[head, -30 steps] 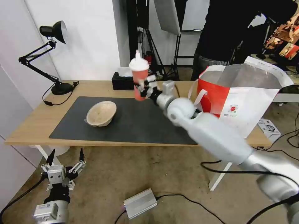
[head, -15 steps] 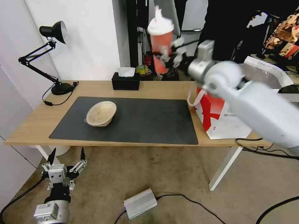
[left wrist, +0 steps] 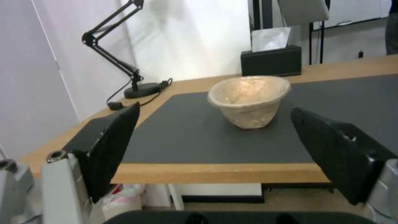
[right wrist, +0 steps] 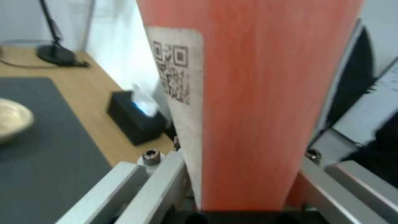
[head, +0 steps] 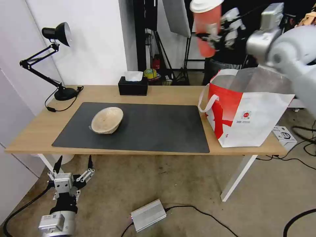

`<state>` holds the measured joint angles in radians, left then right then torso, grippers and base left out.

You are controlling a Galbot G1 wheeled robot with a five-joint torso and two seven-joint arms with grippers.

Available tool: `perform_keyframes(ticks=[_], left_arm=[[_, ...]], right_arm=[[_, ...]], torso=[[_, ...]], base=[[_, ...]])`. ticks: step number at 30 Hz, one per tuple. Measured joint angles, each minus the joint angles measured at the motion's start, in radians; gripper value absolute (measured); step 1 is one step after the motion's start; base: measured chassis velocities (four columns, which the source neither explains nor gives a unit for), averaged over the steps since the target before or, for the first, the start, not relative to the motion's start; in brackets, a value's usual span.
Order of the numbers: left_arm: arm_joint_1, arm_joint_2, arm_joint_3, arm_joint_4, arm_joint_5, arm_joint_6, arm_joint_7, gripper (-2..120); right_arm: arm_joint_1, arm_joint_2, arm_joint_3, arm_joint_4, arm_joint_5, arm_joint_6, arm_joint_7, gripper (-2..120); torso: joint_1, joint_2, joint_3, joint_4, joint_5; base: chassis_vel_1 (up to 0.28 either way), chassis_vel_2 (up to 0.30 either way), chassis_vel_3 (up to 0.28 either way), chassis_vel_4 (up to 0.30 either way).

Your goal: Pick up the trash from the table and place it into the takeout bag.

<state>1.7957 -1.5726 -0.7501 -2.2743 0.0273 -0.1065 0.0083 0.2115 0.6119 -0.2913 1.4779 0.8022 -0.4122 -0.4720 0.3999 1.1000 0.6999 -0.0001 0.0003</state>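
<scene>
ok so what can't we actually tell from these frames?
- Bag contents: head view, the near wall hides the inside.
- Cup lid top: head view, cut off by the upper edge; right wrist view shows the cup's side.
- Right tool finger contact: head view, motion-blurred.
- Bowl bottom inside: left wrist view, hidden by its near rim.

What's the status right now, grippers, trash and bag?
Right gripper shut on red drink cup, raised beside takeout bag opening. Left gripper open, parked in front of table edge. Beige bowl on mat. Nothing blocks bag.
</scene>
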Motion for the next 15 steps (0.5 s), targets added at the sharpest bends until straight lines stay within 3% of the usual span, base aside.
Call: perform_keyframes(ticks=[15], left_arm=[[-0.001,0.01,0.019,0.001,-0.002,-0.001,0.0,98]], right_arm=[[-0.166,-0.149,0.097,-0.052,-0.12,0.075,-0.112,9]], torso=[[0.0,0.0,0.0,0.0,0.0]], base=[[0.0,0.0,0.0,0.0]])
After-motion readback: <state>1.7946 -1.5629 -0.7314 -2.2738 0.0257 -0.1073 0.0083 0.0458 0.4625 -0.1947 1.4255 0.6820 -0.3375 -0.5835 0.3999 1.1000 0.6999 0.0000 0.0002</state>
